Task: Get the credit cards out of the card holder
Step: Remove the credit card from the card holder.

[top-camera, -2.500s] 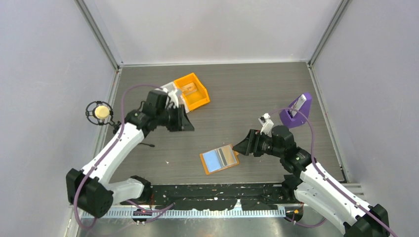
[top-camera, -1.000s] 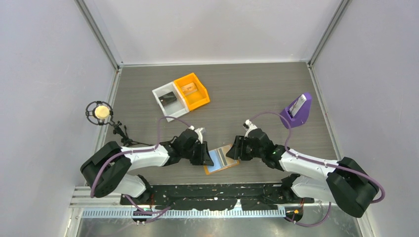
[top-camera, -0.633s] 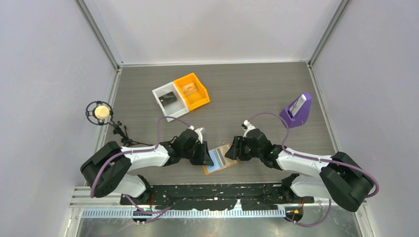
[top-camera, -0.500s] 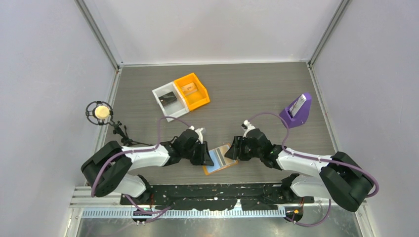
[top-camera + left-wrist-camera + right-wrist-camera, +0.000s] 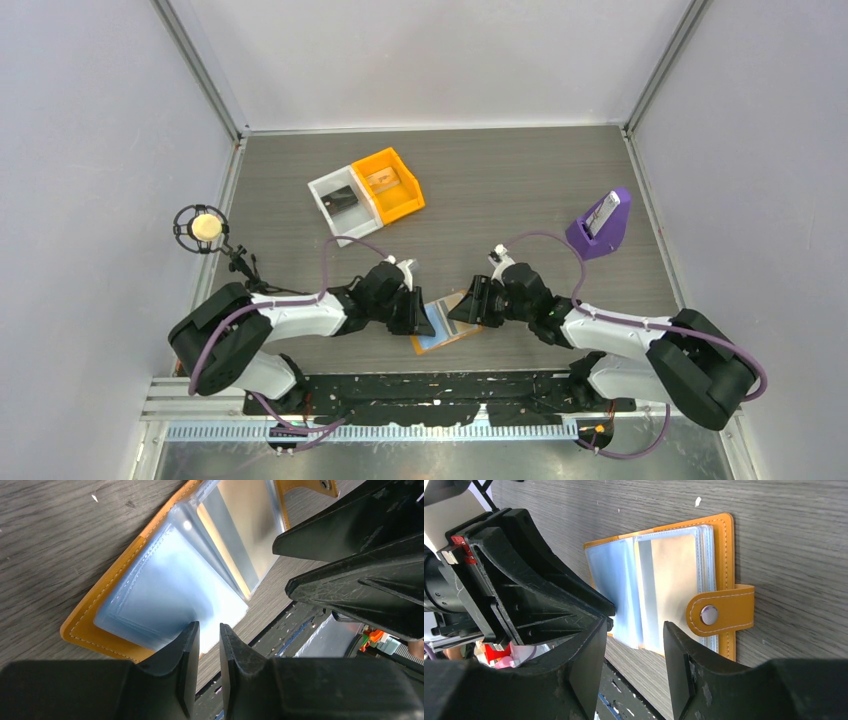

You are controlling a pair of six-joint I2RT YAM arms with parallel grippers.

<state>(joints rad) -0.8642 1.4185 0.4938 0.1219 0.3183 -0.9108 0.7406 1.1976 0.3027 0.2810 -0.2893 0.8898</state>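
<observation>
Down at the near edge of the grey wood-grain desk (image 5: pixel 520 180), the small flat orange card holder (image 5: pixel 447 322) is lying open, face up, right between the two arms. Its light blue pocket panel (image 5: pixel 165 595) is facing the left arm, and a clear sleeve with a tan card (image 5: pixel 674 580) inside is sitting on the side toward the right arm, beside the orange strap with a metal snap button (image 5: pixel 719 612). The left pincer (image 5: pixel 416 313) is leaning low over the blue panel's corner, its fingers (image 5: pixel 187 650) drawn in until only a thin slit is showing between them. From here I cannot tell whether it is nipping the sleeve's edge or merely hovering over it. The right pincer (image 5: pixel 470 305) is standing released, its fingers (image 5: pixel 676 650) spread wide on either side of the holder's near edge, gripping nothing. Well away at the far left of the desk, an orange plastic bin (image 5: pixel 388 183) and a white bin (image 5: pixel 340 200) are sitting side by side and touching, and a purple wedge-shaped stand (image 5: pixel 601 224) is resting toward the right edge.
</observation>
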